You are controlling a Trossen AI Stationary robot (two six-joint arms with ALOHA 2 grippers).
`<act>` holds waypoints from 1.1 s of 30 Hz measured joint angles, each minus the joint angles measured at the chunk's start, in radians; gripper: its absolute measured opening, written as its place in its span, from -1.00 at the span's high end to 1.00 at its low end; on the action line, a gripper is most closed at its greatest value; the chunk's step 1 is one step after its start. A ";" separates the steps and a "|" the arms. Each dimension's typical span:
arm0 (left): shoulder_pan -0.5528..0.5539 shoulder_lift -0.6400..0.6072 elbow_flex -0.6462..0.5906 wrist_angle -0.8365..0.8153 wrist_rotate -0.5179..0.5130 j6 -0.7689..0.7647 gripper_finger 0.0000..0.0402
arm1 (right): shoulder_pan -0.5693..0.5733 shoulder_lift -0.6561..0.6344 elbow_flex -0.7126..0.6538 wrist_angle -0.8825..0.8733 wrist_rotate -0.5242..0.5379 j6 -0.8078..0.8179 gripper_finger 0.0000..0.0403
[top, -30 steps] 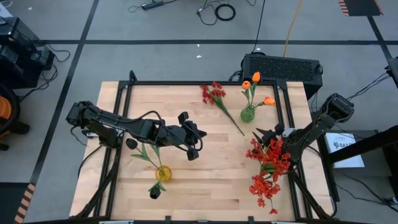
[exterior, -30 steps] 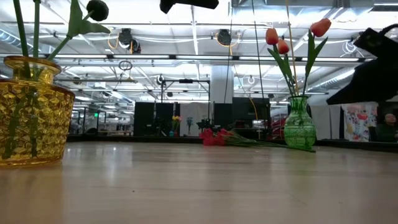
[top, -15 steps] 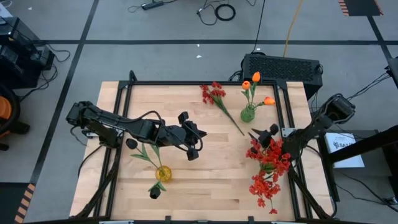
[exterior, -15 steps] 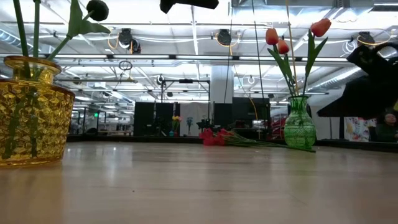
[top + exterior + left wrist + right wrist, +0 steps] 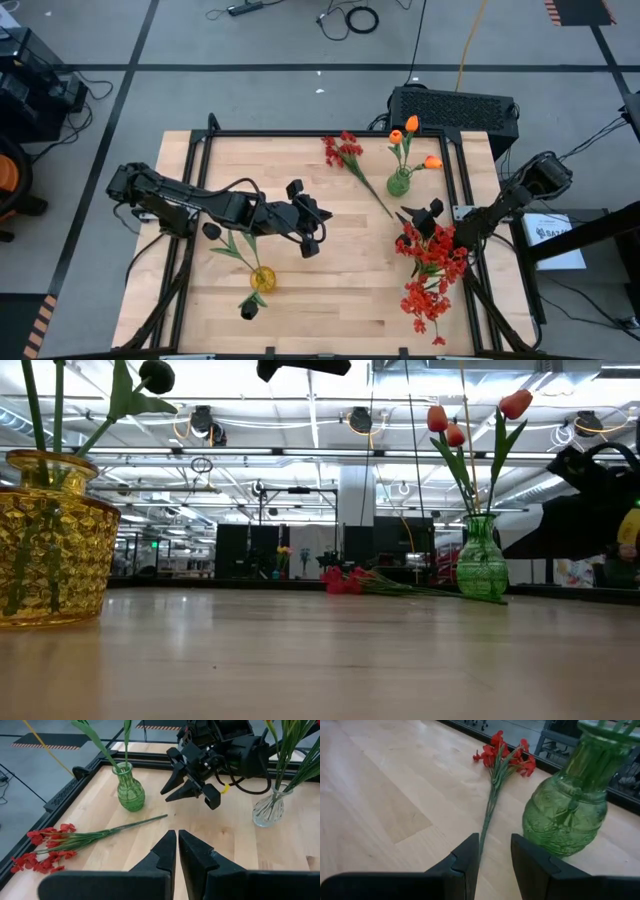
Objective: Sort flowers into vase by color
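Observation:
One red flower (image 5: 362,172) lies flat on the table, its blooms (image 5: 502,752) toward the far edge and its stem end (image 5: 482,837) toward the middle. My right gripper (image 5: 495,855) hovers open just behind that stem end, above the wood, touching nothing; it also shows as the right gripper (image 5: 186,787). Beside it the green vase (image 5: 398,182) holds orange tulips (image 5: 411,124). A yellow vase (image 5: 262,278) holds black tulips. A clear vase (image 5: 267,810) holds red flowers (image 5: 430,265). My left gripper (image 5: 176,847) waits shut above the table's middle.
A black metal frame (image 5: 330,133) edges the wooden table. The green vase (image 5: 565,815) stands close beside my right gripper, and the red bunch crowds the right side. Bare wood (image 5: 330,290) lies between the yellow vase and the red bunch.
My right gripper has sunk toward the table and edged toward the lying red flower's stem end, its wrist rolling as it went. Its finger gap looks unchanged. The flowers and vases have not moved.

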 joint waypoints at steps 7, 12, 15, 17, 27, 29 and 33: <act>0.000 0.000 0.000 0.000 0.000 0.000 0.86 | -0.044 0.000 -0.006 0.077 -0.037 -0.079 0.48; 0.000 0.000 0.000 0.000 0.000 0.000 0.86 | -0.068 0.004 -0.006 0.112 -0.048 -0.095 0.48; 0.000 0.000 0.000 0.000 0.000 0.000 0.86 | -0.077 0.004 -0.006 0.127 -0.070 -0.100 0.48; 0.000 0.000 0.000 0.000 0.000 0.000 0.86 | -0.079 0.006 -0.006 0.140 -0.075 -0.100 0.48; 0.000 0.000 0.000 0.000 0.000 0.000 0.86 | -0.087 0.121 -0.006 0.289 -0.097 -0.115 0.48; 0.000 0.000 0.000 -0.001 0.000 0.000 0.86 | -0.098 0.153 -0.006 0.316 -0.097 -0.117 0.48; 0.000 0.000 0.000 -0.007 0.000 0.000 0.86 | -0.126 0.205 -0.006 0.349 -0.101 -0.114 0.48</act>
